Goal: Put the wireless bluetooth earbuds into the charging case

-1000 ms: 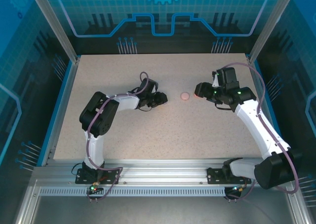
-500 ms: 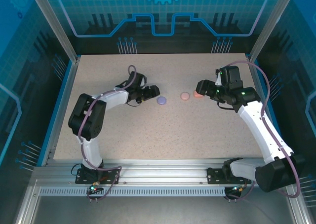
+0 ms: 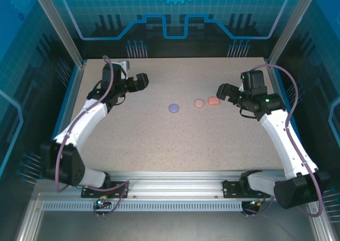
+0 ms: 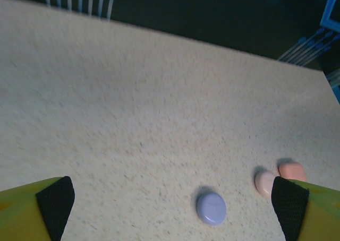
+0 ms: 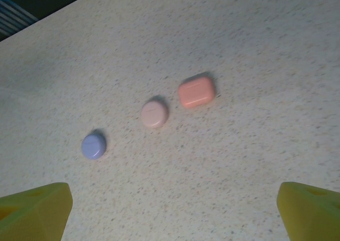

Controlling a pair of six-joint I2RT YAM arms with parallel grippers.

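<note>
Three closed charging cases lie in a row mid-table: a round purple one (image 3: 173, 108) (image 4: 211, 208) (image 5: 93, 146), a round pale pink one (image 3: 199, 103) (image 4: 264, 182) (image 5: 154, 113) and a boxier coral one (image 3: 213, 101) (image 4: 291, 171) (image 5: 196, 91). The earbuds are out of view. My left gripper (image 3: 141, 80) (image 4: 170, 212) hangs open at the far left, well away from the purple case, with nothing between its fingers (image 4: 53, 206). Just right of the coral case, my right gripper (image 3: 221, 91) (image 5: 172, 212) is open and holds nothing.
The speckled beige table (image 3: 159, 145) is bounded by a blue rim and aluminium posts (image 3: 58, 26) at the back corners. The arm bases sit on the rail along the near edge (image 3: 175, 188).
The left gripper has swung from beside the purple case back to the far left and opened, leaving that case on the table. The right gripper has opened and drawn back right from the coral case.
</note>
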